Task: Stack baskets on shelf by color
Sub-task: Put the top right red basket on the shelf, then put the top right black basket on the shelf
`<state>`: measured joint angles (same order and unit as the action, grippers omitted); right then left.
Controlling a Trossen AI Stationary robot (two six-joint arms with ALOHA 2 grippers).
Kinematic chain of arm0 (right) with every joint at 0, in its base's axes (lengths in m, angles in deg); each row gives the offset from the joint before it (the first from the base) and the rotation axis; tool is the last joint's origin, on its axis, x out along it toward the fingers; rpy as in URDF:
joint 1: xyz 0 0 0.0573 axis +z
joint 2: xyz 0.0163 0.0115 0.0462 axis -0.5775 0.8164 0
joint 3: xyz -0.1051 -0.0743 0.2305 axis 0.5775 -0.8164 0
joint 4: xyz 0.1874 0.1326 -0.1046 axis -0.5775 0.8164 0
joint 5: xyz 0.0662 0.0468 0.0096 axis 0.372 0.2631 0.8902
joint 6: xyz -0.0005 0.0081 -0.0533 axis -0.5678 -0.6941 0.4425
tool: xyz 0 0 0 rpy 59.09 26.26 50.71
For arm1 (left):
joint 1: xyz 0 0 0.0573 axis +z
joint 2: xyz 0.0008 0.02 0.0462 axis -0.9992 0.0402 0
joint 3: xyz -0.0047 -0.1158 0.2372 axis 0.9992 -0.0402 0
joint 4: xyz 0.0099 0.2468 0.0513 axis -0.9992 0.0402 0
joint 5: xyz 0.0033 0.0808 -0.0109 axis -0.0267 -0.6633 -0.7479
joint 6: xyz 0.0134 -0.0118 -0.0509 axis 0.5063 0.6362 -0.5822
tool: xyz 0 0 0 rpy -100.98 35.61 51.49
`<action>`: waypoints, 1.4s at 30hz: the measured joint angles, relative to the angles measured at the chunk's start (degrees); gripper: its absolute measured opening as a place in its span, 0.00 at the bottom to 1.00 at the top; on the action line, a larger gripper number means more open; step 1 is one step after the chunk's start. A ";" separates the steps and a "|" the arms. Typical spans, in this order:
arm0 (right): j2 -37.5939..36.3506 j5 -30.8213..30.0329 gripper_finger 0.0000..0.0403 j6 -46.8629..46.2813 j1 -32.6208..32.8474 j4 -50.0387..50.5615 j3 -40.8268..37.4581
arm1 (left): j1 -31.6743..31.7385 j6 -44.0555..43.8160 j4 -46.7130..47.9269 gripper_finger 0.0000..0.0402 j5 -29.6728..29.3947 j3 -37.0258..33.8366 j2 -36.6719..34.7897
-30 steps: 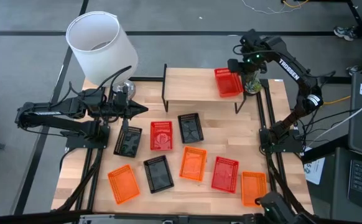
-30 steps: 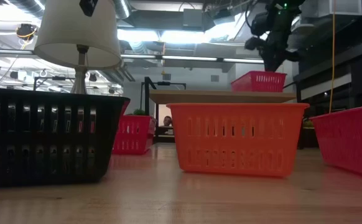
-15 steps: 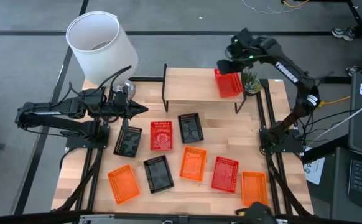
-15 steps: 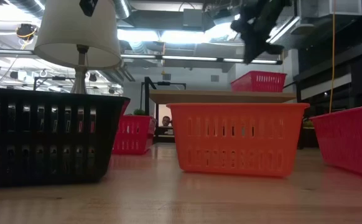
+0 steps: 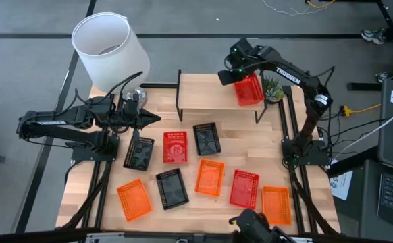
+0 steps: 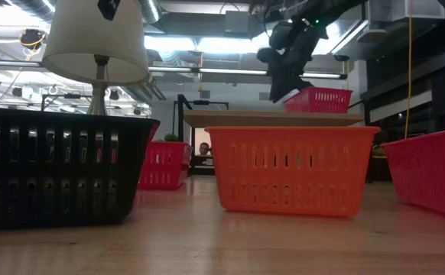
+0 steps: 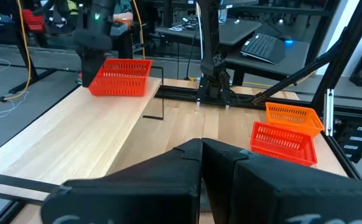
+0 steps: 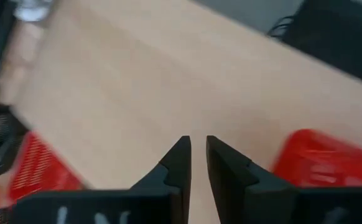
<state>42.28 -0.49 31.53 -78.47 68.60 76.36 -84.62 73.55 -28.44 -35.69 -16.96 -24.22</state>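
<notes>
One red basket (image 5: 248,90) stands on the right end of the wooden shelf (image 5: 210,94); the low view shows this red basket (image 6: 319,100) on the shelf plank (image 6: 272,118). My right gripper (image 5: 227,76) hovers over the shelf just left of it, open by a narrow gap and holding nothing (image 8: 196,146). On the table lie two red baskets (image 5: 175,147) (image 5: 244,187), three black baskets (image 5: 206,138) (image 5: 140,152) (image 5: 171,187) and three orange baskets (image 5: 134,199) (image 5: 210,177) (image 5: 275,204). My left gripper (image 5: 150,119) waits shut at the table's left side.
A white lampshade (image 5: 109,46) stands at the table's far left corner, beside the left arm. A small potted plant (image 5: 272,88) sits just right of the shelf. The shelf's left and middle parts (image 7: 75,137) are bare wood.
My right gripper has moved toward the table's left, from beyond the red basket's right side, over it, to the shelf's middle, coming down a little. The red basket has stayed in place on the shelf.
</notes>
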 joint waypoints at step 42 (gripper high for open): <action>-14.27 -2.77 0.13 8.46 31.00 31.83 9.88 | -0.03 0.04 -0.02 0.00 0.02 0.00 0.02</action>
<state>28.01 -3.26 39.99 -47.47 100.43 86.24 -84.65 73.60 -28.47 -35.67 -16.96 -24.20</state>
